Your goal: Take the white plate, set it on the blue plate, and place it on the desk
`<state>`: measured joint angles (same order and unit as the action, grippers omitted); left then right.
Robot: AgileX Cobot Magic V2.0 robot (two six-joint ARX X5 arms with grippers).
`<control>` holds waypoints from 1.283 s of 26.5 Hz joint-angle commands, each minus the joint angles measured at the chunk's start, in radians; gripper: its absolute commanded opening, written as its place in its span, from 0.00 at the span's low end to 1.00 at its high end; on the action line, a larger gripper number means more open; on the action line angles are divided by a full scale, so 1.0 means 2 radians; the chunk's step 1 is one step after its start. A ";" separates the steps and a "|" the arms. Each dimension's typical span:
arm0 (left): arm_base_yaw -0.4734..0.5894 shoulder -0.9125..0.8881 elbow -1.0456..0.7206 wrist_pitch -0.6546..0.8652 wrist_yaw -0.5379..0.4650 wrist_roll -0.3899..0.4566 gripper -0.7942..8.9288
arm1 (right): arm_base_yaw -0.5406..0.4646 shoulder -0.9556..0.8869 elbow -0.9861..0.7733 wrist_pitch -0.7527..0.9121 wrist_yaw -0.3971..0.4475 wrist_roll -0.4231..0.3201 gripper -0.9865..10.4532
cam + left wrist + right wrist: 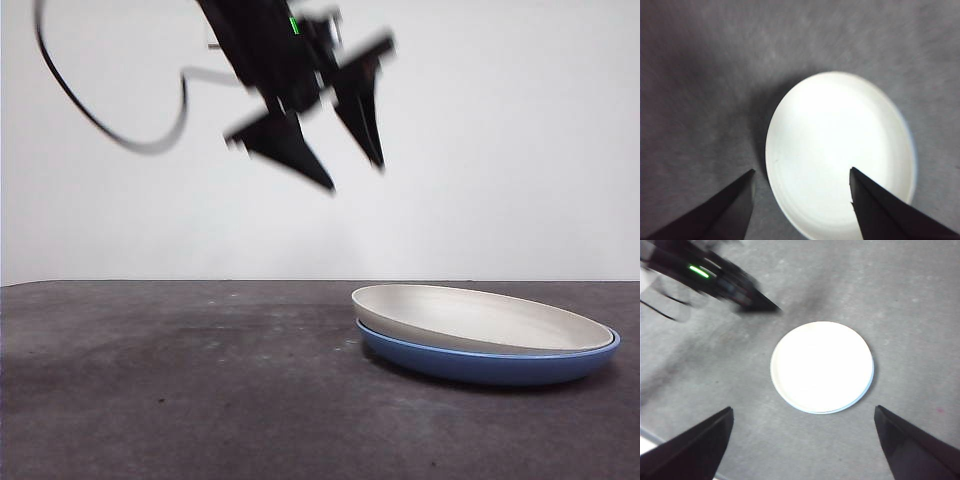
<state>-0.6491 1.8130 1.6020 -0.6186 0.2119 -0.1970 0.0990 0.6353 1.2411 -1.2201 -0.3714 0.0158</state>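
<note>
In the front view the left gripper [355, 175] hangs in the upper middle of the frame, tilted, jaws spread and holding nothing, a black cable [110, 125] looping away at upper left. The right gripper [802, 445] is also spread wide and empty, high above the plates. The white plate [480, 317] lies nested on the blue plate [490, 362] at lower right of the front view, slightly tilted. Both sit on the dark grey mottled desk [170, 380], with a plain white wall [500, 140] behind
</note>
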 commanded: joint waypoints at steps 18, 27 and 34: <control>0.059 -0.388 -0.228 -0.085 0.097 0.078 0.39 | 0.002 0.002 0.003 0.004 0.006 0.007 0.48; 0.059 -0.424 -0.279 -0.092 0.173 0.080 0.39 | 0.002 0.002 -0.067 0.012 0.002 0.021 0.48; 0.059 -0.424 -0.279 -0.084 0.173 0.080 0.39 | 0.002 0.027 -0.114 0.069 0.003 0.072 0.48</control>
<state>-0.5259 0.9581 1.0348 -0.7956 0.5526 -0.0505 0.0990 0.6636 1.0172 -1.1042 -0.3656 0.1165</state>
